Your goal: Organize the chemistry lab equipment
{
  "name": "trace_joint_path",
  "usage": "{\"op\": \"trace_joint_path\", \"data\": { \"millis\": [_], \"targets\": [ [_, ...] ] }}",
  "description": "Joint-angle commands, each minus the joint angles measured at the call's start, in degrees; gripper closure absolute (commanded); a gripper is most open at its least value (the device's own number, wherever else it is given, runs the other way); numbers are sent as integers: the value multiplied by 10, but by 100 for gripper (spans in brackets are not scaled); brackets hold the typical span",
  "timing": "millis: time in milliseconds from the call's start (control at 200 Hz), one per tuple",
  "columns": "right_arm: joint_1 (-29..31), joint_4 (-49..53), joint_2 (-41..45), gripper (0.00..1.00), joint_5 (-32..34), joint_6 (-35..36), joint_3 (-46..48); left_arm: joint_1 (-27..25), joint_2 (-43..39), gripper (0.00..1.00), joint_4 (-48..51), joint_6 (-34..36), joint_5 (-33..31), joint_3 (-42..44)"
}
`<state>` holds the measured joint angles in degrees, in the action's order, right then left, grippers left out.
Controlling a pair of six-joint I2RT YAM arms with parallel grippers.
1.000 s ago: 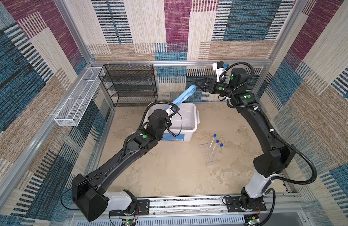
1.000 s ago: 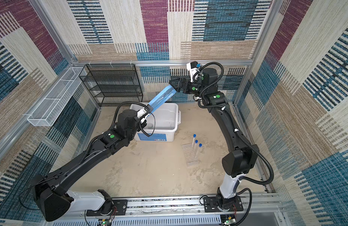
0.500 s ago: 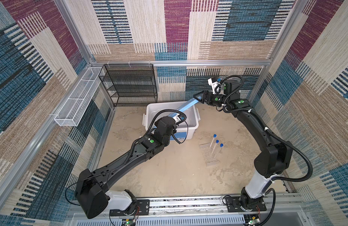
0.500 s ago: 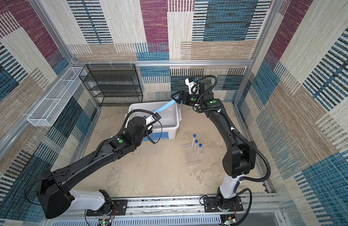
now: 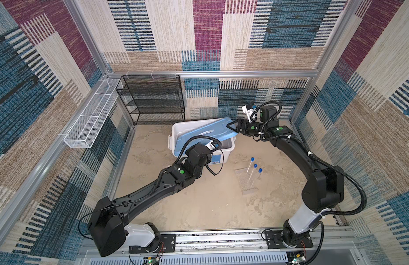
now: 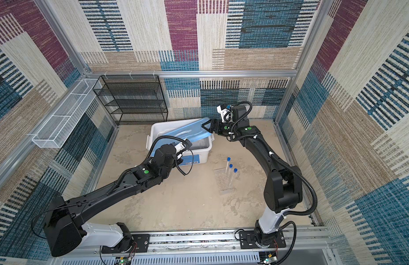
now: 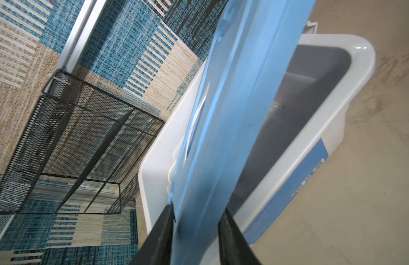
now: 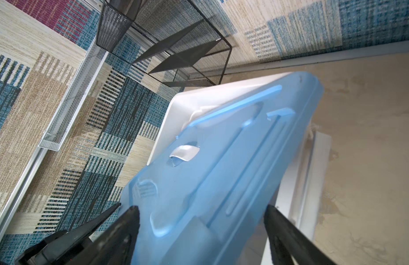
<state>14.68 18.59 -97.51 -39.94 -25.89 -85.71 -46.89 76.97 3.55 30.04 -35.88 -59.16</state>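
Arms had lowered the blue lid [image 5: 205, 130] askew onto the white bin [image 5: 174, 130]; right gripper [image 8: 201, 207] gaped, left gripper [image 7: 196, 208] straddled it, grip unclear. Upright tubes [image 5: 254, 171] stood toward the worktop's right edge, nearer the right arm.

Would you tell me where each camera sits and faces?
Top views: high at the front, looking down; left arm, right arm, bin and tubes show.
Left wrist: on the left arm, looking along its fingers at the lid.
Right wrist: on the right arm, looking along its fingers over the lid.
Shared: both wrist views show lid, bin, shelf.
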Motion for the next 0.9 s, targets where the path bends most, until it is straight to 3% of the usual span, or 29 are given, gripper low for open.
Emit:
{"op": "trace_joint_path", "data": {
  "millis": [0,431,596,896],
  "targets": [
    [1,-37,5,14,-6,-5,18,-3,-6,62,-1,-62,23,8],
    [2,-64,-2,19,28,21,64,-7,13,60,-1,-126,48,48],
    [4,-63,-6,22,52,31,70,-7,24,54,0,-154,18,51],
    [28,-34,-25,31,122,52,30,-7,35,53,6,-182,19,34]
  ]
}}
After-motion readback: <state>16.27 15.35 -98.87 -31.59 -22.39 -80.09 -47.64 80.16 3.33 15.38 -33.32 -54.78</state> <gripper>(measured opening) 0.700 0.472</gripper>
